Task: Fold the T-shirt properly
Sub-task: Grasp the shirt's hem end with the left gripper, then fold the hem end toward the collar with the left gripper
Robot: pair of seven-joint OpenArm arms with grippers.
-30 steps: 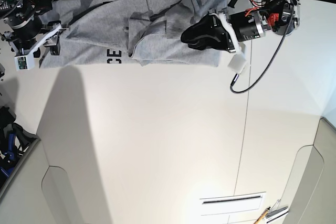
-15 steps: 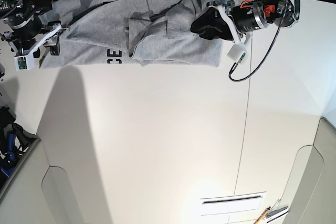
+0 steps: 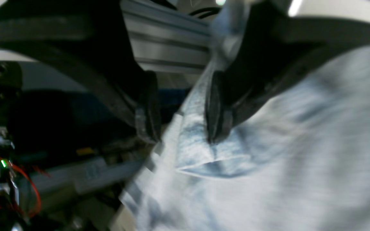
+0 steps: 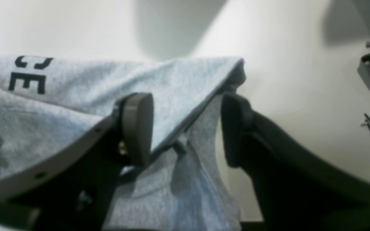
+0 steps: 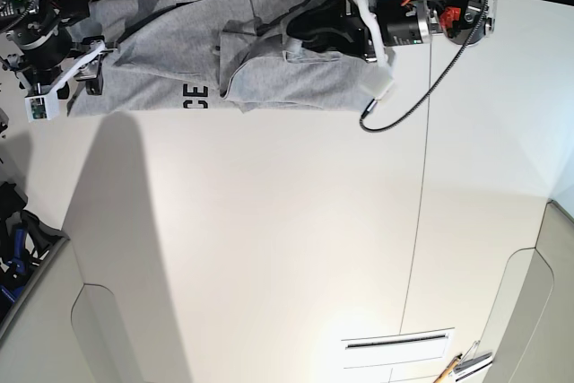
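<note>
The T-shirt lies crumpled along the table's far edge, light grey, with black letters "CE" on its near side. In the base view my left gripper hovers over the shirt's bunched right part. In the left wrist view the left gripper is open, and a raised edge of the T-shirt runs up between its fingers against the right pad. At the shirt's left end my right gripper is open. In the right wrist view the right gripper straddles a folded corner of the T-shirt.
The white table has a seam running front to back. A black cable loops from the left arm to the camera on its wrist. An aluminium rail runs behind the shirt. A slot is near the front edge.
My left arm has moved a little leftward over the bunched cloth. The right arm and its gripper have stayed still.
</note>
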